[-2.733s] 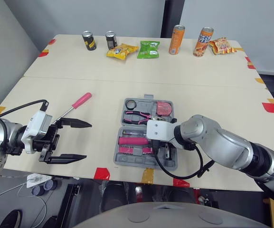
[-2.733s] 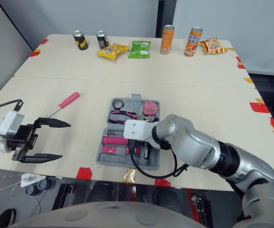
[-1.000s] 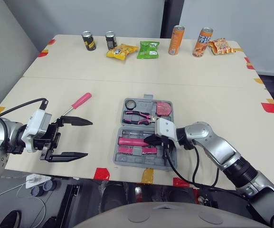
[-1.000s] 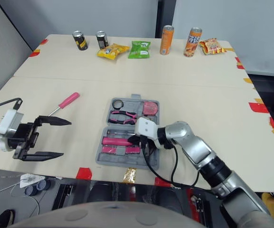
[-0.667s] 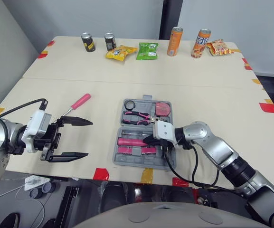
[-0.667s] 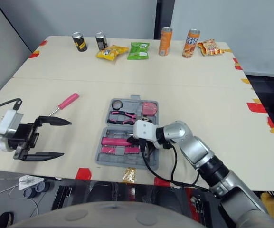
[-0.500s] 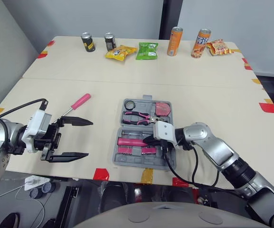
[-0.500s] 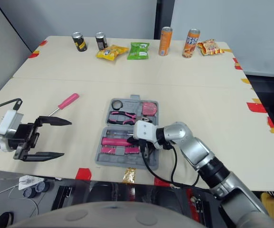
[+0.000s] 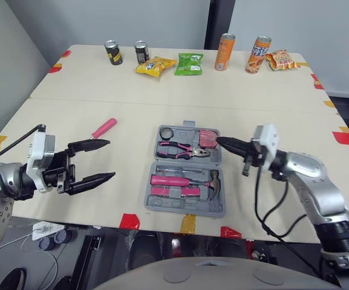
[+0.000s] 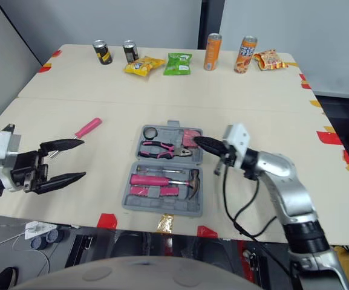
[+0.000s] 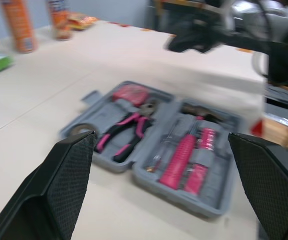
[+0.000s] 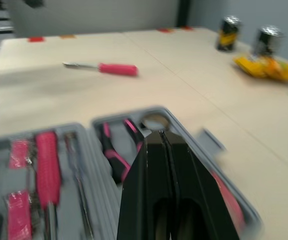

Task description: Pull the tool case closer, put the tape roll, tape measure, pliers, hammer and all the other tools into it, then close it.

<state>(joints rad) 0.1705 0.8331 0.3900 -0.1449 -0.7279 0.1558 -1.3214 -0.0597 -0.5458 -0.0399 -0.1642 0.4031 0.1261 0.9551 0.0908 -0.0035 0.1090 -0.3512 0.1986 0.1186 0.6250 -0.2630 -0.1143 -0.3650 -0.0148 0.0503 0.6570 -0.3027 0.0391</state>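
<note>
The grey tool case lies open flat near the table's front edge. Its far half holds a tape roll, pink-handled pliers and a pink tape measure. The near half holds pink-handled tools and a hammer. A pink screwdriver lies on the table left of the case. My right gripper is shut and empty, hovering over the case's far right corner by the tape measure. My left gripper stands open at the left, over the screwdriver's metal shaft.
Along the far edge stand two dark cans, two orange cans and several snack bags. Coloured tape marks dot the front edge. Bare tabletop lies between the case and the far row.
My right gripper has pulled up out of the case's near half and swung right, leaving the hammer lying there. My left gripper has shifted a little and turned.
</note>
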